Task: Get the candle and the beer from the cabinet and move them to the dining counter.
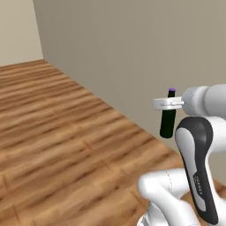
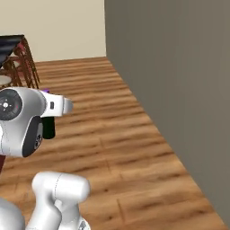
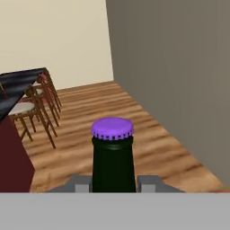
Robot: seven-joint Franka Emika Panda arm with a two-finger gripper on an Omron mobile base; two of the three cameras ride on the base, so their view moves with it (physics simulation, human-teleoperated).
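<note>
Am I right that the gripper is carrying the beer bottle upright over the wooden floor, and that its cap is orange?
Not quite: the cap is purple, not orange, as the hand view shows. The rest holds: the gripper is closed around the beer, which stands upright above the wooden floor.
</note>
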